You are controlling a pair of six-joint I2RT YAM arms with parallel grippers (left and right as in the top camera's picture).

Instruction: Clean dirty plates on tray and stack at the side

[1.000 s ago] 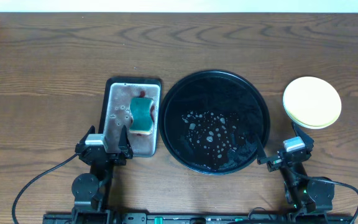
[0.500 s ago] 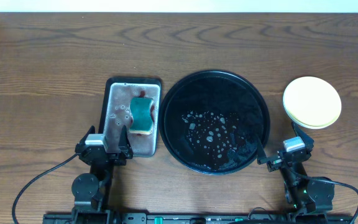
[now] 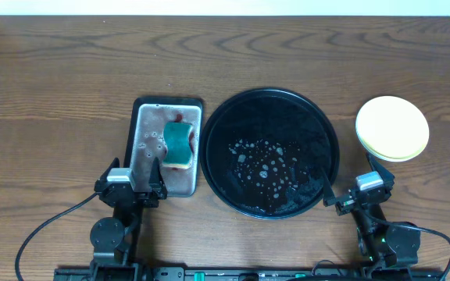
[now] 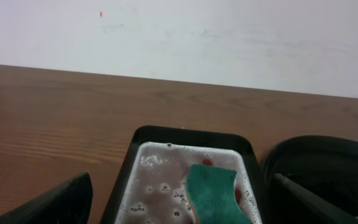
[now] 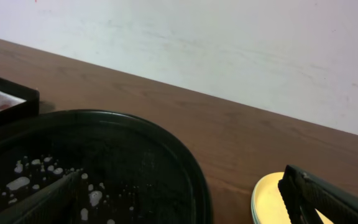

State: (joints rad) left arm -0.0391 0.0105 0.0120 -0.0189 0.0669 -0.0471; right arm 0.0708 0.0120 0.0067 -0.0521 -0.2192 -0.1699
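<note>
Sitting wide open and empty, the right gripper [image 3: 351, 173] has the stacked plates [image 3: 392, 128] just ahead, slightly right; the left gripper [image 3: 135, 170], equally open and empty, lies well apart.

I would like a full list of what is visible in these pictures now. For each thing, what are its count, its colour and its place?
black tray: one, black, round, middle of the table; no plate on it.
foam drops: many, white, on the floor of the black tray.
plates: one stack, top plate pale yellow, number beneath unclear; right of the black tray.
metal tray: one, grey inside with a dark rim; left of the black tray; wet, with foam and reddish stains.
sponge: one, green, lying in the metal tray.
table: one, brown wood.
left gripper: one, black, open, empty; at the near end of the metal tray.
right gripper: one, black, open, empty; between the black tray and the plates.
</note>
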